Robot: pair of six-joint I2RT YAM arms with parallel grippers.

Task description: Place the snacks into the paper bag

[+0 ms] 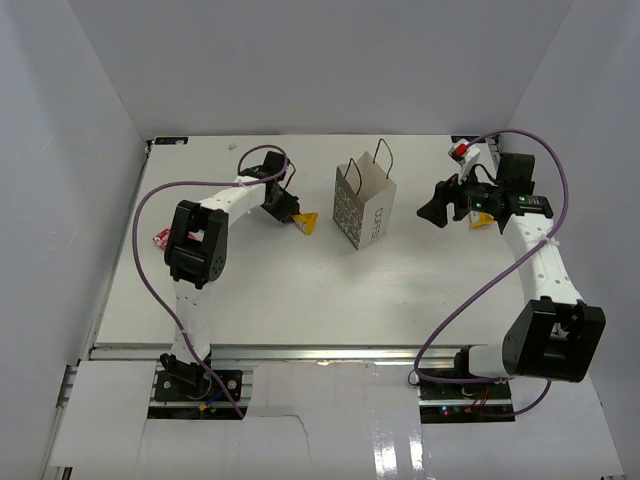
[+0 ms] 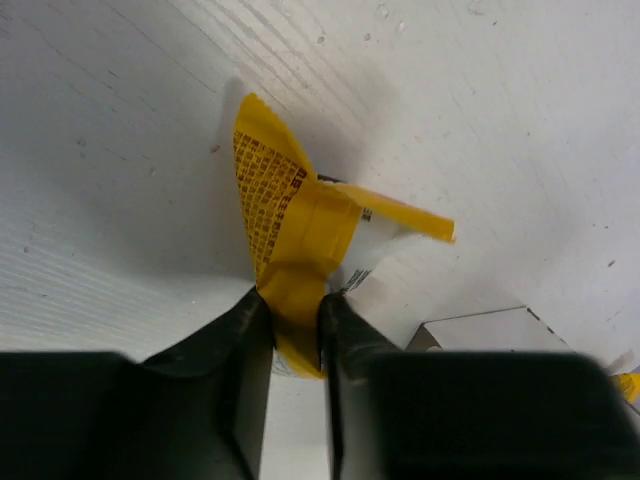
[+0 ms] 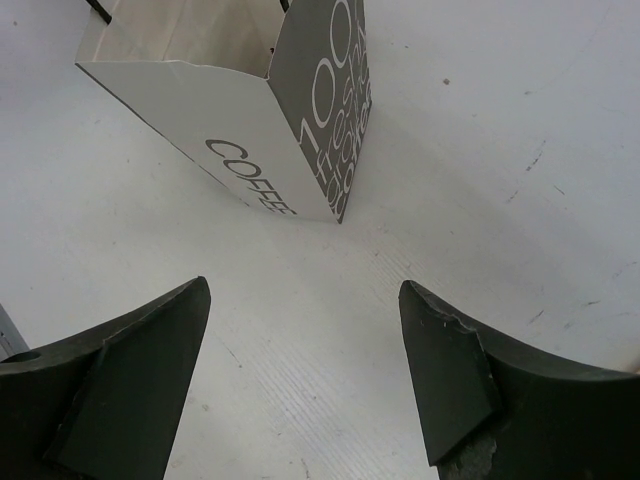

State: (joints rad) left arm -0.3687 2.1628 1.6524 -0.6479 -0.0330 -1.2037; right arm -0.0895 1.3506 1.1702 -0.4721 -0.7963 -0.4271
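Observation:
The white paper bag (image 1: 365, 205) stands upright and open at the table's middle, with "COFFEE" lettering and a speckled side panel; it also shows in the right wrist view (image 3: 250, 110). My left gripper (image 1: 290, 210) is just left of the bag, shut on a yellow snack (image 1: 309, 223). In the left wrist view the jaws (image 2: 297, 310) pinch the yellow packet (image 2: 295, 215) by one end, low over the table. My right gripper (image 1: 436, 211) is open and empty to the right of the bag, jaws wide apart (image 3: 303, 295) above bare table.
A red-pink snack (image 1: 160, 238) lies at the table's left edge. A red snack (image 1: 460, 151) lies at the back right corner. Another yellow snack (image 1: 482, 222) shows under the right wrist. White walls enclose the left, back and right sides.

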